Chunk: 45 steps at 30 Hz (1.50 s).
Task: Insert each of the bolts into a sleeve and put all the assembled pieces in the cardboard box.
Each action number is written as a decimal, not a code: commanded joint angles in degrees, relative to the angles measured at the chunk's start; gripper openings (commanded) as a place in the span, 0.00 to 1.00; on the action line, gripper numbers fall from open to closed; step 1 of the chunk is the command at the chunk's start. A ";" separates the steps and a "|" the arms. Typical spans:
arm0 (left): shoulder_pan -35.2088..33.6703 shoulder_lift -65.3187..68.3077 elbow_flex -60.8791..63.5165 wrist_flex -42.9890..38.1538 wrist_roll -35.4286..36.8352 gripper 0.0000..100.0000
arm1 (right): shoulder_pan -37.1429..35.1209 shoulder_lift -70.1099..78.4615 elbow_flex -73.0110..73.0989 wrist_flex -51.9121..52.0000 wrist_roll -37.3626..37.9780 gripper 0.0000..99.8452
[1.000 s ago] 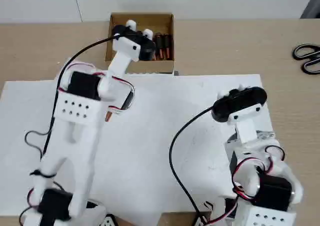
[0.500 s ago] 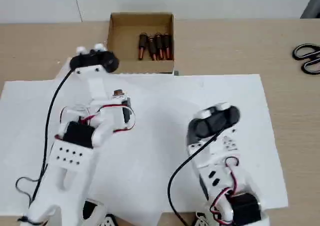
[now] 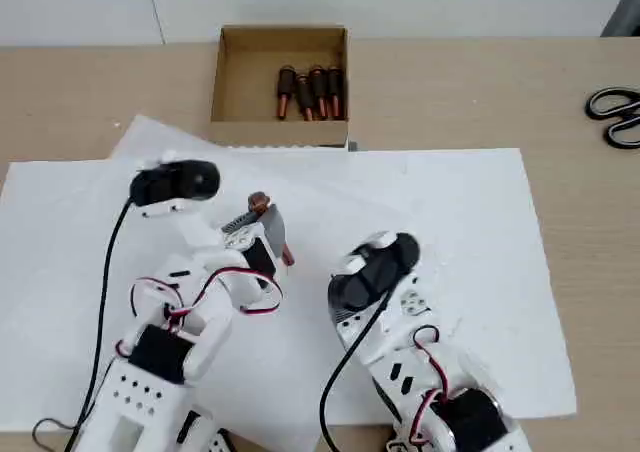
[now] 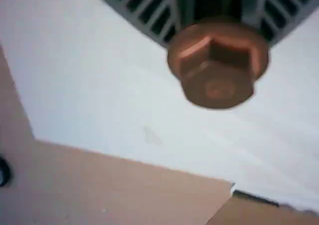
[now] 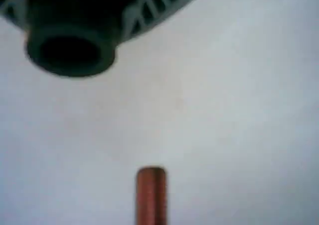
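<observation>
My left gripper (image 3: 268, 234) is shut on a copper bolt (image 3: 262, 212) held over the white paper, hex head up and threaded tip pointing toward the right arm. In the left wrist view the bolt's head (image 4: 218, 65) sits between the grey jaws. My right gripper (image 5: 75, 11) is shut on a dark sleeve (image 5: 70, 48), whose open bore faces the camera. The bolt's tip (image 5: 151, 195) shows a short way from the sleeve, apart from it. The cardboard box (image 3: 228, 82) at the back holds several assembled pieces (image 3: 310, 92).
The white paper sheet (image 3: 450, 212) covers the middle of the wooden table. Scissors (image 3: 615, 117) lie at the far right edge. Both arms stand close together near the front, with cables hanging beside them.
The left arm has drawn back from the box toward the front with the bolt. The right arm has swung left and down toward the bolt.
</observation>
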 commanded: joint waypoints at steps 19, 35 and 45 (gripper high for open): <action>5.54 -25.32 3.74 7.03 0.53 0.00 | -4.62 -0.66 4.57 -5.32 0.00 0.00; 8.00 -25.93 9.36 3.34 0.44 0.00 | -8.48 -0.66 4.40 -7.25 0.00 0.00; 8.09 -25.93 9.71 5.01 0.44 0.00 | -8.40 -0.66 4.13 -7.34 0.00 0.00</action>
